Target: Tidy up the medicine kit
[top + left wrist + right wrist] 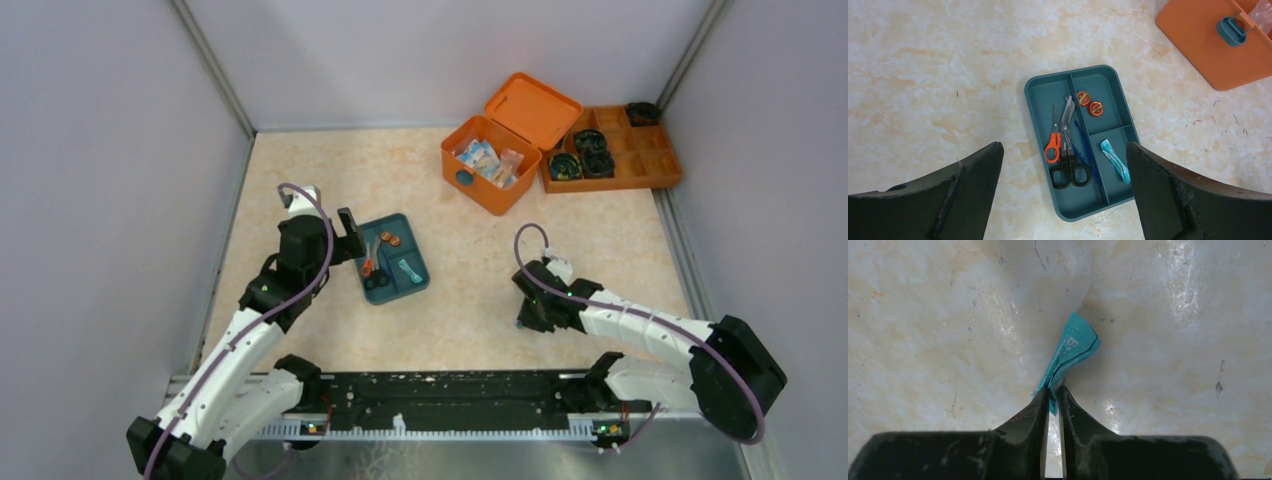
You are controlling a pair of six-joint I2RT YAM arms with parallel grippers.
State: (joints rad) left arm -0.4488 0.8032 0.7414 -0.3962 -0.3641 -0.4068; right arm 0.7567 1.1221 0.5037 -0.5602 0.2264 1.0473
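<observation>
Teal and thin, the small teal crinkled packet (1073, 347) is pinched by one lower corner between the nearly closed tips of the right gripper (1053, 392), low over the mottled beige stone-look table (330, 170). Whether the packet's far end touches the surface I cannot tell. The hold looks slight, only an edge of wrapper, so the sensible course is to close firmly before lifting, rise straight up, and travel slowly so the packet neither slips out nor flaps loose. The orange plastic medicine kit (478, 180) stands well apart at the far right of the table, its hinged lid thrown back and pale sachets already inside, just beside a flat orange divided tray (650, 165) holding black items. If the packet belongs in the kit, it should be carried above the front wall and let go low inside, over the sachets, not dropped from height. The left gripper (1063, 145) hangs wide open and holds nothing above the teal plastic compartment tray (1040, 100), where orange-handled scissors (1053, 145) and black-handled shears (1068, 165) lie side by side. It is in the right arm's way if the packet belongs in that tray, and is then best moved aside.
</observation>
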